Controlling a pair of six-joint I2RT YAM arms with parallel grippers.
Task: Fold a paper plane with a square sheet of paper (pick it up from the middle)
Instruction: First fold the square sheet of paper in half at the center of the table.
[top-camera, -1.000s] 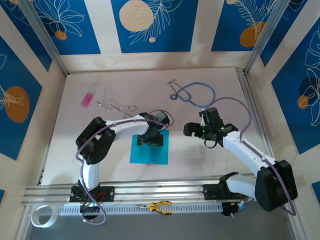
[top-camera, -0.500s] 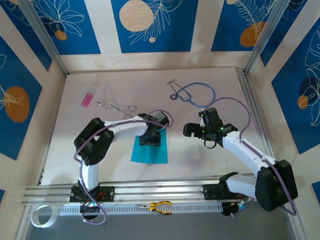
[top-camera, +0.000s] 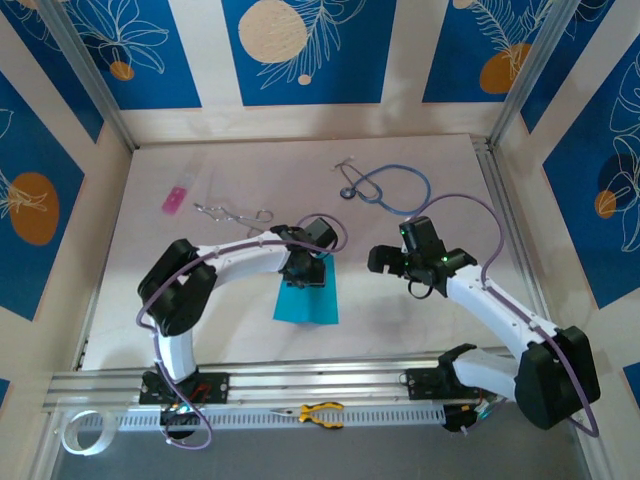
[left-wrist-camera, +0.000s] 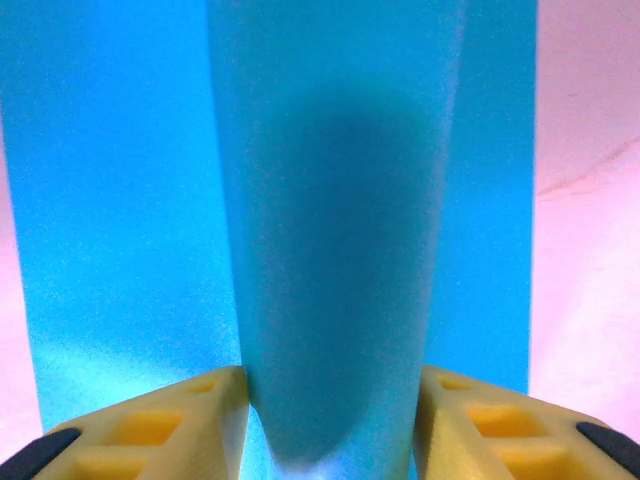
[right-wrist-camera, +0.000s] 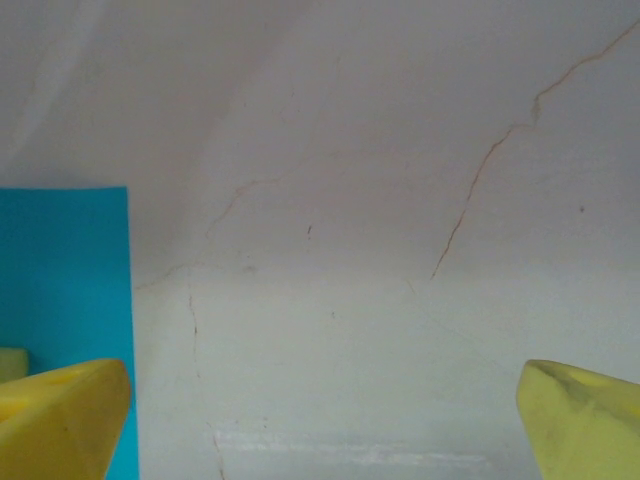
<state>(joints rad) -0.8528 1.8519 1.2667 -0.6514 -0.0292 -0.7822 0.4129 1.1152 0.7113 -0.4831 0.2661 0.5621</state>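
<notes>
Top view. We record bright, even, diffuse light from overhead. The table (top-camera: 390, 330) reads pale with no glare. Shadows under both arms are soft and short. Focus is sharp throughout, and the frame uprights lean outward toward the corners.

Left wrist view. We log a strong pink cast, visible grain, and a dark, soft-edged shadow down the raised middle of the square sheet of paper (left-wrist-camera: 330, 200). The fingers (left-wrist-camera: 150, 430) of the left gripper (left-wrist-camera: 330, 430) are blurred.

Right wrist view. We find greyer shade above and a brighter band below, with a faint sheen low down. The fingers (right-wrist-camera: 60, 410) of the right gripper (right-wrist-camera: 322, 410) are out of focus.
</notes>
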